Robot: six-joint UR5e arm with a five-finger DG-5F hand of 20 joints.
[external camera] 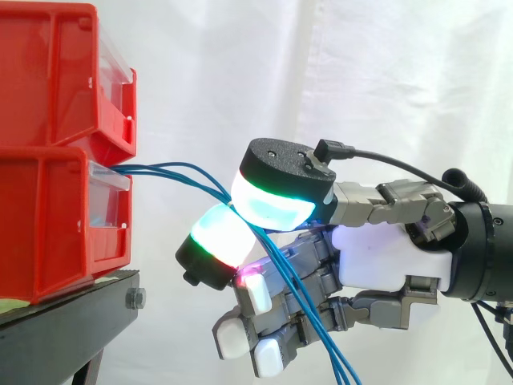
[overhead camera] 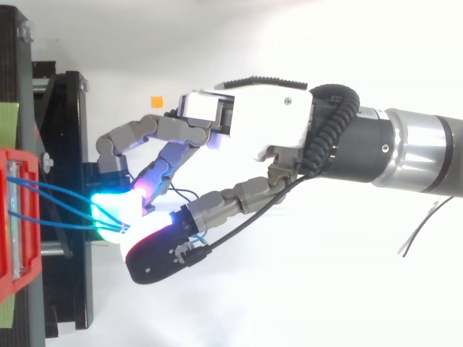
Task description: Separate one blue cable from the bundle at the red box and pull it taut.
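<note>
Thin glossy blue cables (external camera: pixel 172 170) leave the front edge of the lower red plastic bin (external camera: pixel 48 216) on the black metal stand (external camera: pixel 72 309), sagging slightly. Curled hand (external camera: pixel 377 257) pinches them btwn two fat rounded glowing pads (external camera: pixel 272 204), near the bin. Side view: strands drop loose below the hand. Top view: they fan apart twd the bin.

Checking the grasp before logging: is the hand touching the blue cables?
Touching. In the side view the blue cables leave the red box, disappear between two pads of the hand pressed together, and come out below them.
</note>
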